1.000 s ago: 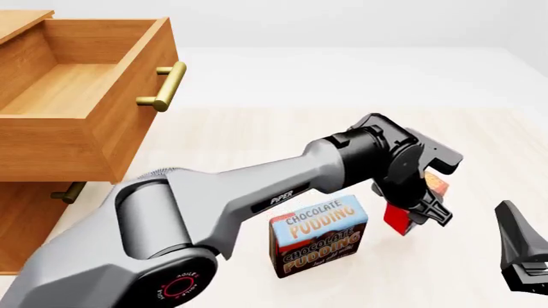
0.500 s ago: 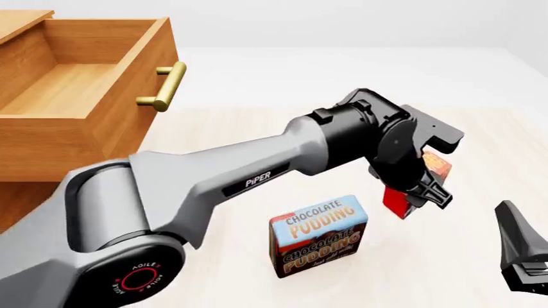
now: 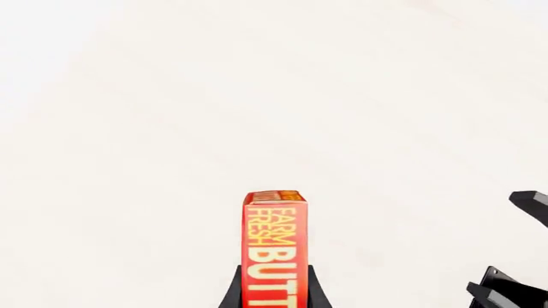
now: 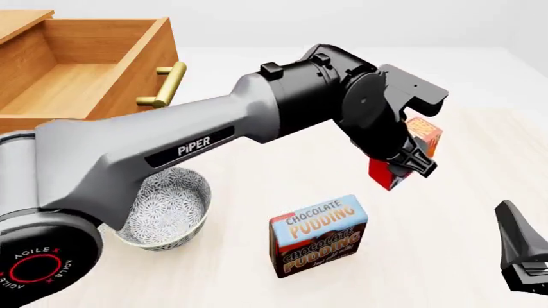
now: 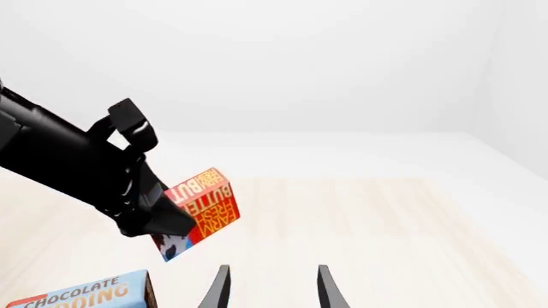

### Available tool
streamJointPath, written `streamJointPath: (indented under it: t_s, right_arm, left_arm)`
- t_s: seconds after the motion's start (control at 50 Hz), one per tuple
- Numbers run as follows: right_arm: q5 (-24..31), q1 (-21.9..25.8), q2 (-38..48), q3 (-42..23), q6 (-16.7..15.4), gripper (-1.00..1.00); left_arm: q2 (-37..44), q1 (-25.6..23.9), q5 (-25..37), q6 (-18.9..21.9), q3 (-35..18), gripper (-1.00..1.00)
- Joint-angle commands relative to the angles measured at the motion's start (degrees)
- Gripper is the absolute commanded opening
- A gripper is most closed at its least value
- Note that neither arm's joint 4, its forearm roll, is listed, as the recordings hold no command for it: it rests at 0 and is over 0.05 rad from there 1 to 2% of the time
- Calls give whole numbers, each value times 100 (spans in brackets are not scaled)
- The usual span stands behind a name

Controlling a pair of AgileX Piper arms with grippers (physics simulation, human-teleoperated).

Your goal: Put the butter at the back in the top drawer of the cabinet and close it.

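My left gripper [image 4: 409,162] is shut on the butter [image 4: 402,157], a small red box with yellowish lettering, and holds it in the air above the table, right of centre. The left wrist view shows the butter [image 3: 274,247] clamped between the two black fingers [image 3: 233,292]. From the right wrist view the butter [image 5: 201,208] hangs tilted in the left gripper [image 5: 158,218]. The top drawer [image 4: 81,96] of the cabinet [image 4: 25,212] stands pulled open at the far left, its brass handle [image 4: 164,85] facing the arm. My right gripper [image 5: 269,289] is open low at the right, holding nothing.
A blue-and-brown Chocolate Pudding box [image 4: 319,235] stands upright on the table below the held butter. A patterned white bowl [image 4: 167,208] sits left of it, partly behind the left arm. The right gripper [image 4: 524,253] shows at the lower right edge.
My left arm has lifted the butter higher off the table and swung a little leftward. The bowl has come into sight. The right gripper has not moved.
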Motion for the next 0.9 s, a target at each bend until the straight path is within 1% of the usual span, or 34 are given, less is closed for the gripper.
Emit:
streamJointPath:
  t_s: [0.02, 0.18, 0.38, 0.52, 0.62, 0.9]
  right_arm:
    - [0, 0, 0, 0, 0, 100]
    - [0, 0, 0, 0, 0, 100]
    - [0, 0, 0, 0, 0, 100]
    - [0, 0, 0, 0, 0, 100]
    - [0, 0, 0, 0, 0, 100]
    - [0, 0, 0, 0, 0, 100]
  left_arm:
    - [-687, 207, -118, 313, 460, -100]
    - [-1117, 361, -136, 449, 761, -100]
    - [-1588, 512, -94, 635, 1004, -100]
    - [-1824, 566, -49, 728, 1065, -100]
    - [-2062, 664, -37, 852, 1203, -100]
    - [-2600, 912, 96, 1039, 1411, -100]
